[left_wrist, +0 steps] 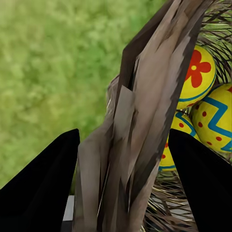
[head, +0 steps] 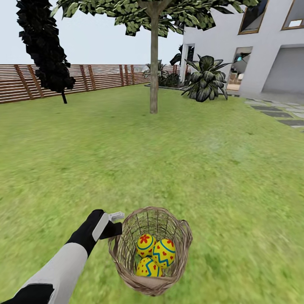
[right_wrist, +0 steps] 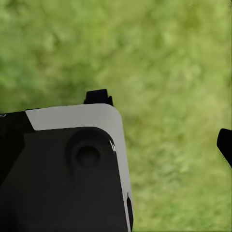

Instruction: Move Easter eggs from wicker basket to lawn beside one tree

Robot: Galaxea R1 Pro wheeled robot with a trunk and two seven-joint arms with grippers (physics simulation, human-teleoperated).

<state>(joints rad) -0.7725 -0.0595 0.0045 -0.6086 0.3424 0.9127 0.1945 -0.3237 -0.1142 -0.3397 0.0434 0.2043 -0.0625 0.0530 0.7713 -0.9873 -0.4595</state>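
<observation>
Three Easter eggs [head: 154,254] are sitting inside the wicker basket [head: 126,249], held above the lawn [head: 190,160]. Left hand [head: 115,228] is holding the basket's left rim, one finger either side of the braid. Tree [head: 154,76] is standing well apart, far beyond; right hand is open and empty.

A: What bounds the yard?

B: A brown horizontal-slat wooden fence [head: 97,78] runs along the far left, and a white house with a grey garage door [head: 270,46] stands at the right.

A: And in between?

B: A narrow near-black columnar tree [head: 44,46] by the fence, dark striped-leaf palm-like plants [head: 206,79] beside the house, grey paving slabs [head: 276,112] set in the grass, and a pale overcast sky [head: 97,40] above.
</observation>
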